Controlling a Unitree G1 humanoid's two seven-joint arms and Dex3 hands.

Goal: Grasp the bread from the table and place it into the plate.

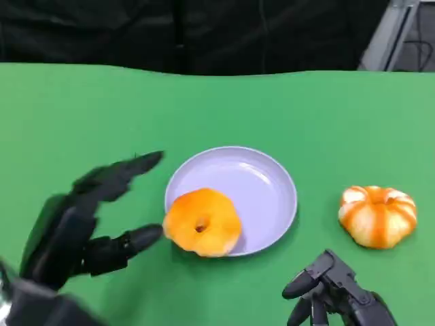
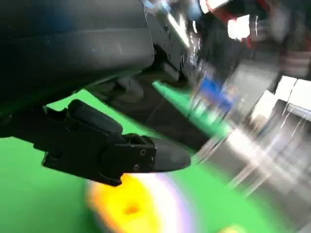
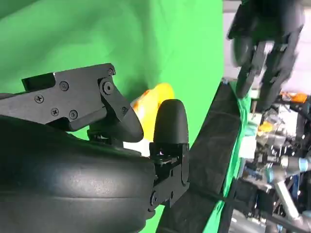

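Bread (image 1: 202, 222), round, orange-yellow with a dimple in the middle, sits on the near-left rim of the plate (image 1: 262, 178), partly overhanging the edge toward the left hand (image 1: 81, 224). So it's on the plate's lip, not settled in the well. In the left wrist view the bread (image 2: 124, 206) is a blurred yellow blob just past the fingers.

Left hand is spread wide, holding nothing. One finger reaches up and forward, and another one's tip appears just beside the bread's left side, but it is well above the bread, not touching. Image is motion-blurred here.

Judgement: the step is either release or a final nudge. To do it well, the hand should push or lift the bread further right and away, toward the plate's centre, so it stops straddling the rim. Keep the push low and gentle; the plate looks light and could slide on the green table (image 1: 81, 115). Pulling the fingers off sideways afterwards risks dragging the bread back off the lip.

Right hand (image 1: 333, 288) hangs low near the table, right of the plate, fingers loosely apart, gripping nothing. Just beyond it lies a second bread, orange with white stripes (image 1: 377, 215), well clear of the plate.
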